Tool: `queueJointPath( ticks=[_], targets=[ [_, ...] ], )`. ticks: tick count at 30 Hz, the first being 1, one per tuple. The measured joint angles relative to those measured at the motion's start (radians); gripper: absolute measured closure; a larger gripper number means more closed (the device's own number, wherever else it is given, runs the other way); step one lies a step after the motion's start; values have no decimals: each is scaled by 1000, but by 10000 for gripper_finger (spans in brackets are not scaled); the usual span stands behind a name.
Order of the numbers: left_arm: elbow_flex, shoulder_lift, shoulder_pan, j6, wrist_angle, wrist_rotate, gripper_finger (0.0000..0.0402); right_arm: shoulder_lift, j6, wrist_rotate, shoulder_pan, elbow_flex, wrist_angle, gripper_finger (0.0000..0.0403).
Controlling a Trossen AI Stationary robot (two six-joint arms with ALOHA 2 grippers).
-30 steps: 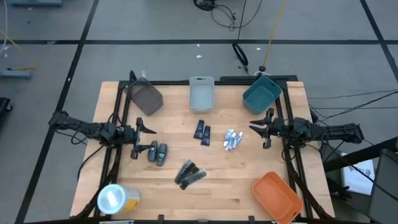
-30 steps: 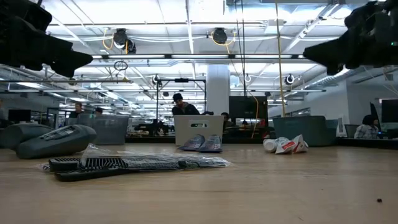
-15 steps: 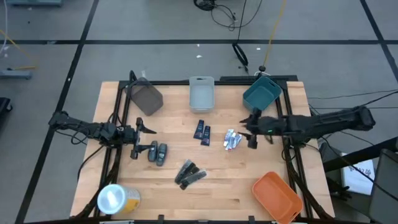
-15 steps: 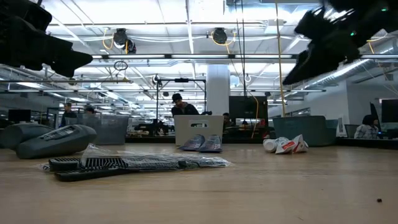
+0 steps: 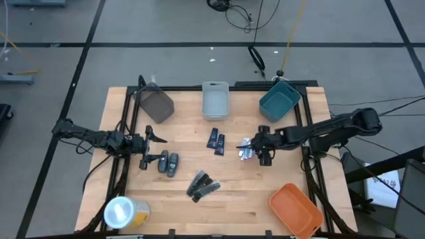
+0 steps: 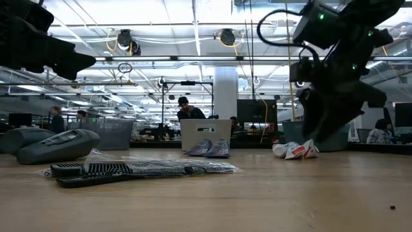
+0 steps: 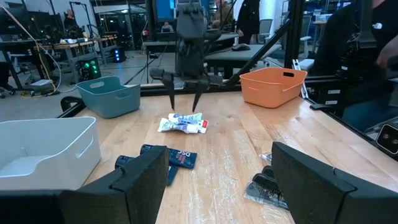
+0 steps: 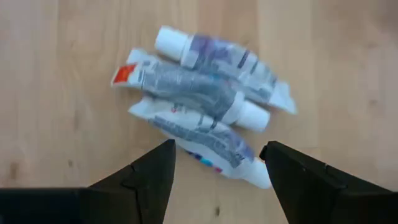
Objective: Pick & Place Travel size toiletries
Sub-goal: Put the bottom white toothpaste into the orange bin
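Observation:
Three silvery-white tubes (image 8: 211,106) lie in a heap on the wood right of the table's middle (image 5: 245,149). My right gripper (image 8: 219,149) hangs open just above them, slanting down, one finger on either side, touching nothing; the left wrist view shows it (image 7: 185,104) over the tubes (image 7: 182,124). Left of the tubes lie two dark blue packets (image 5: 215,140), two dark grey oval pieces (image 5: 168,162) and the black sticks (image 5: 202,185). My left gripper (image 5: 147,149) waits open and level at the table's left, beside the oval pieces.
Along the far edge stand a dark grey bin (image 5: 156,103), a light grey bin (image 5: 215,99) and a teal bin (image 5: 279,99). An orange bin (image 5: 295,209) sits at the near right corner, and a white and yellow tub (image 5: 123,212) at the near left. People show in the room beyond.
My right gripper has come down toward the tubes and tipped from level to slanting steeply down, and it now hangs over them. The tubes and the other items lie as before.

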Motion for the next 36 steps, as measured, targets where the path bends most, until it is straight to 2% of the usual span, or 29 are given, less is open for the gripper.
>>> queueJointPath(
  ticks=[4, 12, 18, 36],
  targets=[
    [0, 0, 0, 0, 0, 0, 119, 52, -2, -43, 0, 0, 22, 163],
    [0, 0, 0, 0, 0, 0, 119, 125, -48, -42, 0, 2, 76, 163],
    [0, 0, 0, 0, 0, 0, 119, 154, -19, -77, -1, 5, 75, 172],
    [0, 0, 0, 0, 0, 0, 119, 140, -1, -97, 0, 1, 75, 314]
  ],
)
